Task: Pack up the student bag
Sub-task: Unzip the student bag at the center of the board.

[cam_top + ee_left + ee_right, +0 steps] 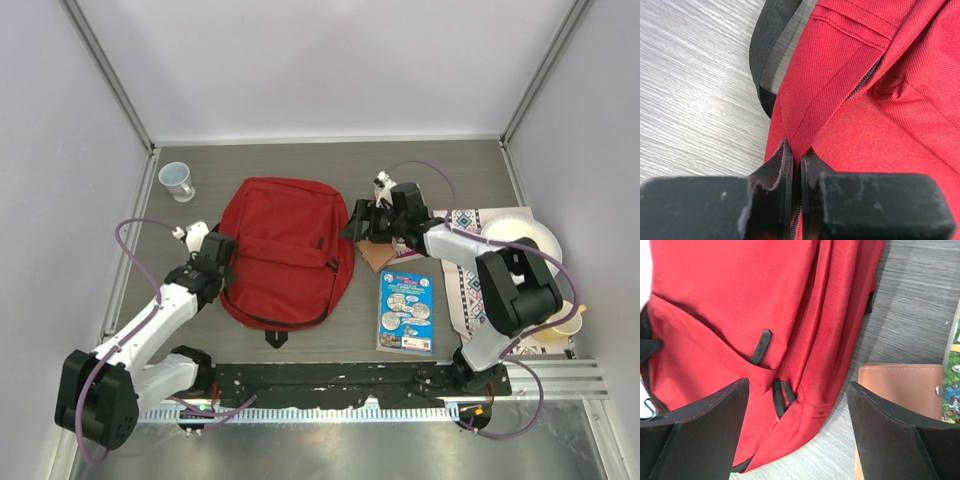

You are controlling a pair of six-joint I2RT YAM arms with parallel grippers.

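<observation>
The student bag is a red backpack lying flat in the middle of the table, front pocket up. My left gripper is at its left edge, shut on the bag's red seam by the zipper. The bag fills the left wrist view, with a black strap beside it. My right gripper is open just over the bag's right edge. Two black zipper pulls lie on the bag between its fingers, untouched.
A brown wallet lies just right of the bag, under my right finger. A picture book lies nearer the front. A patterned cloth with a white plate and a yellow cup is at the right. A white cup stands back left.
</observation>
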